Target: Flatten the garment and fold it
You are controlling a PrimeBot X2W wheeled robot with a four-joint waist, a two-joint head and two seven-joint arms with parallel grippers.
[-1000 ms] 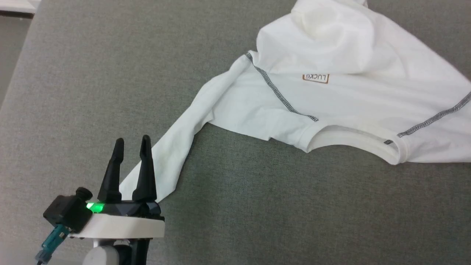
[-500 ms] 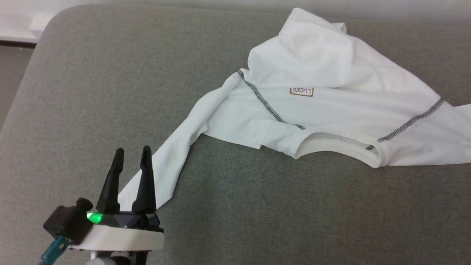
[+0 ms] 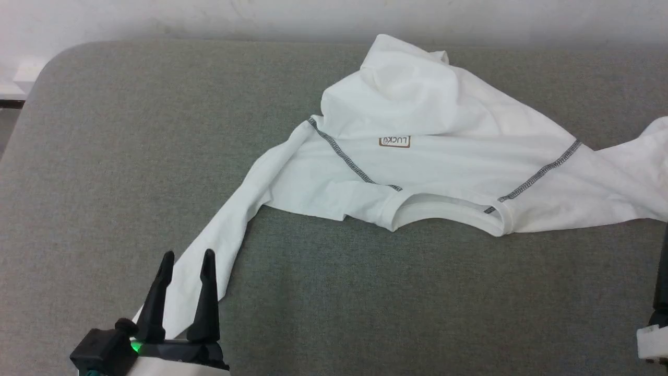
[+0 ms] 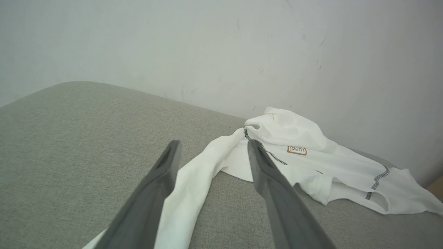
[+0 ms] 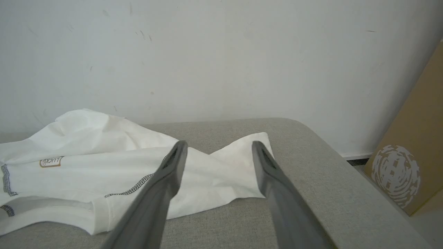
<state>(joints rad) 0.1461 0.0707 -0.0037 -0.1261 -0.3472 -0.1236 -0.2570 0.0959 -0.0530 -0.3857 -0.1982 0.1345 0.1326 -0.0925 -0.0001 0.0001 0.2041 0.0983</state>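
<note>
Closing the left gripper (image 3: 188, 254) or right gripper (image 5: 219, 145), both apart and empty, on doubled layers would bunch the thin garment (image 3: 443, 156).

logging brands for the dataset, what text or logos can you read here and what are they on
"LUCK": on the orange-brown chest logo of the garment, upside down in the head view; the tiny mark beside the K is too small to read.
No letters on the cardboard panel: its white round print is just a pattern.
</note>
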